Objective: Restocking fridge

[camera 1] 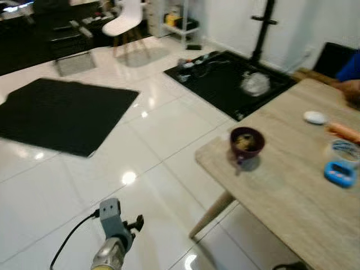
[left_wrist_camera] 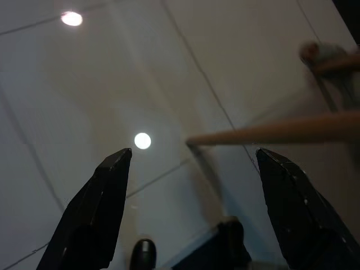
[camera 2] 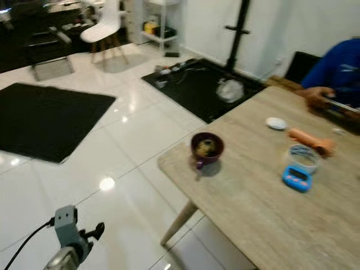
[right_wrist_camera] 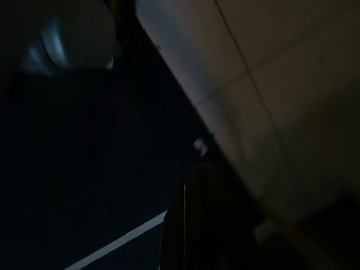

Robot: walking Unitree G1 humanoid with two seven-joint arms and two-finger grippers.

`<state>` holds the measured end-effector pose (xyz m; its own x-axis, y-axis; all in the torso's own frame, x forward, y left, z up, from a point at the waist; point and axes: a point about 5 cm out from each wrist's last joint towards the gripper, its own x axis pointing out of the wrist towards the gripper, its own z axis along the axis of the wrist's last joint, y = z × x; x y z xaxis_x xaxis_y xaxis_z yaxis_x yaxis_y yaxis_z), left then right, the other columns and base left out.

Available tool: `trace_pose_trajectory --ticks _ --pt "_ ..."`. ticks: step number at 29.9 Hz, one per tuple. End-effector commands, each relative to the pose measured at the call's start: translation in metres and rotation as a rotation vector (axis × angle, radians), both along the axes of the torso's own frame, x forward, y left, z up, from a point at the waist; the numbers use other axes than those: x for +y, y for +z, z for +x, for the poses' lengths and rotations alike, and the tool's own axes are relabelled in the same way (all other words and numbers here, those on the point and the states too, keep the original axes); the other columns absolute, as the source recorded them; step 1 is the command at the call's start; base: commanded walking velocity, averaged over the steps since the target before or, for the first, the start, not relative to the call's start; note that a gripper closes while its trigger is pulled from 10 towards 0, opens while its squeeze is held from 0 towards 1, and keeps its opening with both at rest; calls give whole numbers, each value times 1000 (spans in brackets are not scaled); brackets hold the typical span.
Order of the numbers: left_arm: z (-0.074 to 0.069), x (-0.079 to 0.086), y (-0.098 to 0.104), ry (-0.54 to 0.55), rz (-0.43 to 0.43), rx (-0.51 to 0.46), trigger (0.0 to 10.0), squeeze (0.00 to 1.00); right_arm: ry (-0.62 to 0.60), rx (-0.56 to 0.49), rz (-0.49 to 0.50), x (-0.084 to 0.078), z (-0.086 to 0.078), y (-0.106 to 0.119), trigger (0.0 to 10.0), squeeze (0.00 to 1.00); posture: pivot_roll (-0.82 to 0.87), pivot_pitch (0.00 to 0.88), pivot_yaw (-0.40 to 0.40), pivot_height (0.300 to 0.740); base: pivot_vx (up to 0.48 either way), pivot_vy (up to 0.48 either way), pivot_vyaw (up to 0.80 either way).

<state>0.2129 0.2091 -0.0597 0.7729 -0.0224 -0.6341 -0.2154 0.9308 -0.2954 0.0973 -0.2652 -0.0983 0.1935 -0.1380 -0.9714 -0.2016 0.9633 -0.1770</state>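
On the near corner of a light wooden table (camera 1: 292, 197) stands a dark purple bowl (camera 1: 247, 142) with food in it. Farther along the table lie a blue timer (camera 1: 340, 173), a round tub (camera 1: 344, 149), an orange item (camera 1: 343, 132) and a small white dish (camera 1: 315, 117). My left arm (camera 1: 114, 239) hangs low at the bottom left, over the white tiled floor and well short of the table. In the left wrist view my left gripper (left_wrist_camera: 191, 152) is open with nothing between its fingers, and floor and a table leg (left_wrist_camera: 281, 132) lie beyond. The right wrist view is very dark.
A person in blue (camera 2: 332, 67) sits at the table's far side, a hand (camera 2: 318, 95) resting on it. Two black mats (camera 1: 62, 115) (camera 1: 230, 79) lie on the glossy floor (camera 1: 163, 140). A black stand pole (camera 1: 264, 28) and a white chair (camera 1: 126, 19) stand at the back.
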Motion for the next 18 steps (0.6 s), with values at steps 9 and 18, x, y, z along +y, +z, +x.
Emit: trace_pose_trajectory --ticks 9,18 --pt "-8 8 -4 28 6 31 10000 0 -3 45 11 1 -4 -1 10000 0 -15 0 -3 740 0 0 -785" --pt "-18 1 -11 -9 11 84 10000 0 -19 37 31 2 -4 -1 10000 0 -14 0 0 740 0 0 -696"
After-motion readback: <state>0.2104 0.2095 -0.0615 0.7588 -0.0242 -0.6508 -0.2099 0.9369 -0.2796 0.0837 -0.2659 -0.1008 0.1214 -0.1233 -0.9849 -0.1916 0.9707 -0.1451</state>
